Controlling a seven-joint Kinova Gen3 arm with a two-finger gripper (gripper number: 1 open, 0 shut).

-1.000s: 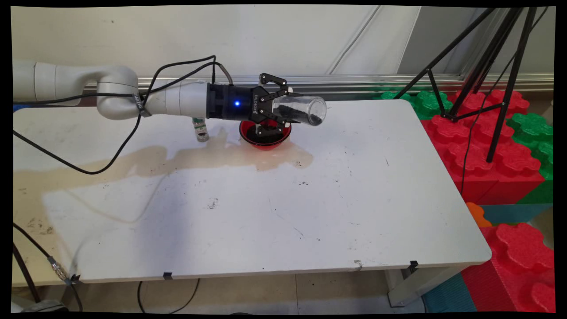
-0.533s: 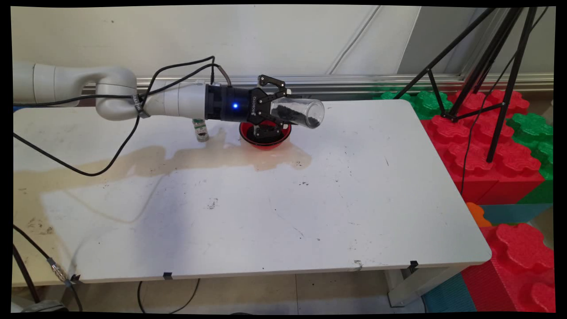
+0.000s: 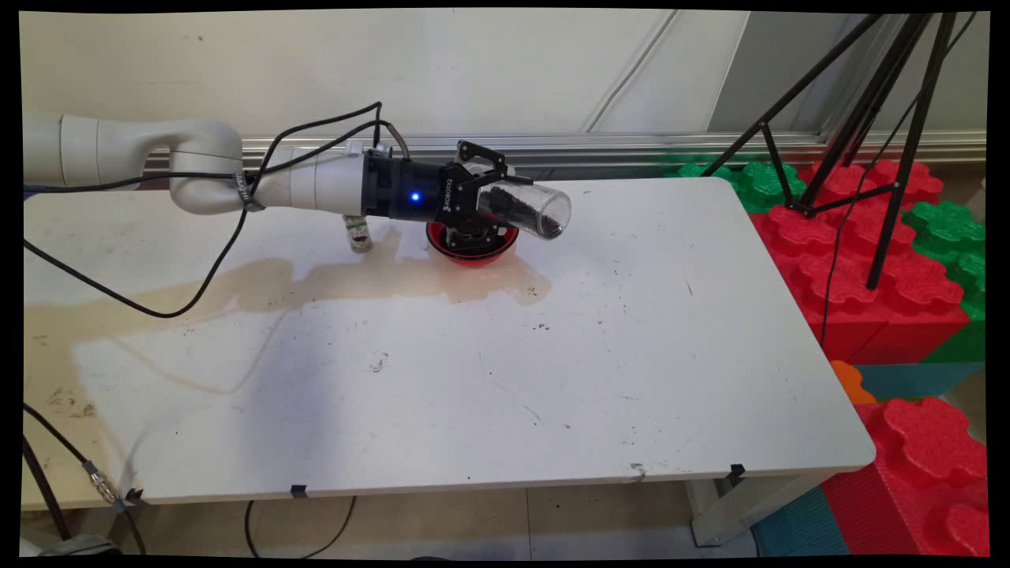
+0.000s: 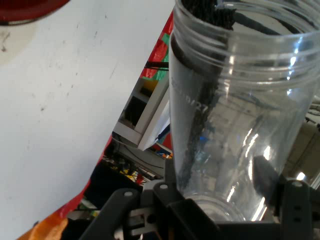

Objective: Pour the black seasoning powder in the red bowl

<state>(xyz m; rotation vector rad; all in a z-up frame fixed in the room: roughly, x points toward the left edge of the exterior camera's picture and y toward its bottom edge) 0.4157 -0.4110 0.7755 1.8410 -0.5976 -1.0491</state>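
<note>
My gripper (image 3: 495, 199) is shut on a clear plastic jar (image 3: 525, 210) that lies almost on its side, base to the right and tipped slightly down. Black granules line the jar's lower wall. Under the gripper a red bowl (image 3: 472, 251) with dark contents stands on the white table (image 3: 647, 355). In the hand view the jar (image 4: 235, 115) fills the right half between the fingers (image 4: 292, 197), a streak of black grains runs along its wall, and the bowl's rim (image 4: 25, 10) shows at the top left.
A small bottle (image 3: 358, 234) stands just left of the bowl, behind the arm. The arm's brownish shadow (image 3: 347, 280) spreads leftward from the bowl. A black tripod (image 3: 868, 118) and red and green foam blocks (image 3: 868, 268) stand right of the table.
The gripper and jar have shifted slightly left and lower, and the jar's base has tipped further down. Bowl and bottle have stayed put.
</note>
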